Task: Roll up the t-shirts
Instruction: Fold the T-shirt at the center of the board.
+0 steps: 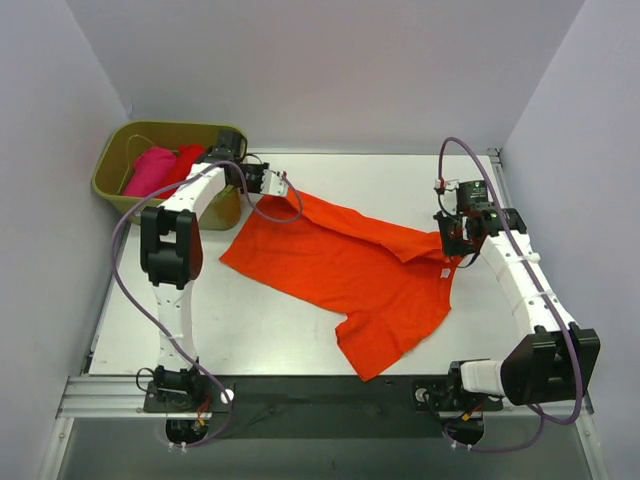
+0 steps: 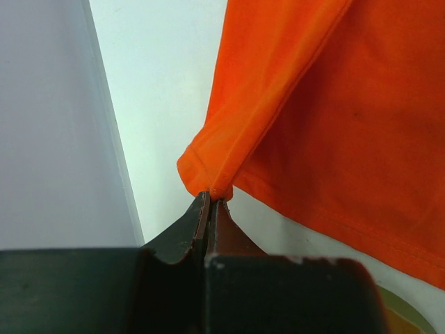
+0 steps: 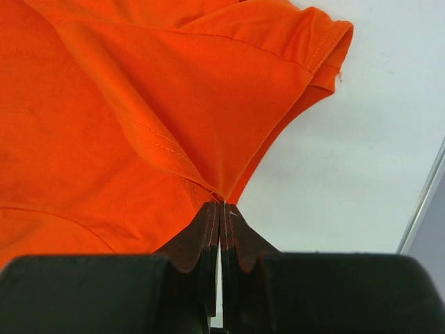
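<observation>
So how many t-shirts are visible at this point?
3. The orange t-shirt is spread across the table; the magenta t-shirt and the red t-shirt are bunched in the basket, where more could be hidden underneath.

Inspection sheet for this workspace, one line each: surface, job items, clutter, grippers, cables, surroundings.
Surface: white table, flat and matte.
Job's things: orange t-shirt spread rumpled on the table; red t-shirt and magenta-pink t-shirt bunched in the olive-green basket at far left.
Clutter: nothing seen.
Grippers: left gripper shut on the orange t-shirt's edge at its far left corner; right gripper shut on its right side near a sleeve.
Cables: purple cables loop along both arms.
Surroundings: pale walls on three sides.
</observation>
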`<action>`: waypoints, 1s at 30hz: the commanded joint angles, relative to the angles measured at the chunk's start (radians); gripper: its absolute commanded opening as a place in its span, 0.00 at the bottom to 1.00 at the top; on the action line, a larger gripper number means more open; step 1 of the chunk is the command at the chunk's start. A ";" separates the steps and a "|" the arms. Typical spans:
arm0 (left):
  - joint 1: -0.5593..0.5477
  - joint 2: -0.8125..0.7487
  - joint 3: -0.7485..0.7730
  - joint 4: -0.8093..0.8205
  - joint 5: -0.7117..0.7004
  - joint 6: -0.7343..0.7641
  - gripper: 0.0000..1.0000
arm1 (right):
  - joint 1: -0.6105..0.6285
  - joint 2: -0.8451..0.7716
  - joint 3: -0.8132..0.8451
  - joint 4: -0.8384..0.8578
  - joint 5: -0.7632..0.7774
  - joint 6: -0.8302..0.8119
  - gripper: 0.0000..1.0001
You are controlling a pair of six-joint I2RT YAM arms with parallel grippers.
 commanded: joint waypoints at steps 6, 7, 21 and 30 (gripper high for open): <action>0.012 -0.091 -0.061 -0.103 -0.097 0.143 0.00 | -0.004 -0.037 -0.010 -0.071 -0.089 0.042 0.00; 0.010 -0.092 -0.070 -0.110 -0.105 0.154 0.00 | -0.004 -0.037 -0.013 -0.076 -0.094 0.047 0.00; -0.027 -0.108 0.027 -0.152 -0.113 0.103 0.57 | -0.073 0.052 0.134 -0.162 -0.324 0.045 0.48; -0.143 0.056 0.235 0.093 -0.219 -0.478 0.54 | -0.193 0.334 0.305 -0.056 -0.179 0.010 0.46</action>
